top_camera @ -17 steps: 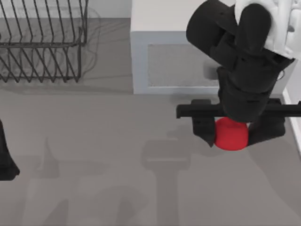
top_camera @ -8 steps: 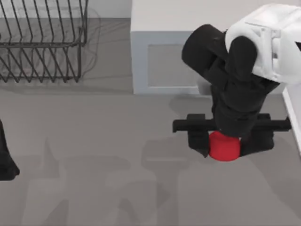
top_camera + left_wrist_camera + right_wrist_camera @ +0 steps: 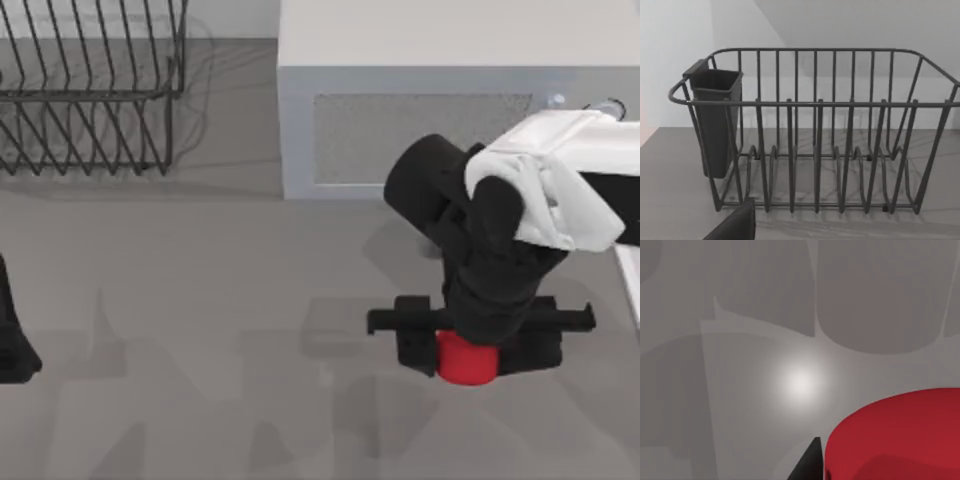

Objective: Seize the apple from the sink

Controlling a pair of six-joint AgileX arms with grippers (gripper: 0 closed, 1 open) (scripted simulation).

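The apple (image 3: pixel 466 360) is a small bright-red rounded object held between the black fingers (image 3: pixel 415 345) of my right gripper (image 3: pixel 470 352), which is shut on it at the table's right, in front of the microwave. The black wrist covers the apple's top. In the right wrist view the apple (image 3: pixel 895 435) bulks large over the grey floor (image 3: pixel 765 340), with one dark fingertip (image 3: pixel 809 464) beside it. This grey floor is the table, not the sink. My left arm (image 3: pixel 10 340) is parked at the left edge.
A white microwave (image 3: pixel 420 60) stands at the back, right of centre. A dark wire dish rack (image 3: pixel 90 90) sits at the back left; the left wrist view shows this rack (image 3: pixel 815 150) with a cutlery cup (image 3: pixel 715 120). A white wall (image 3: pixel 630 290) borders the right.
My right gripper has carried the apple away from the microwave toward the front of the table and slightly left. The left arm has not moved.
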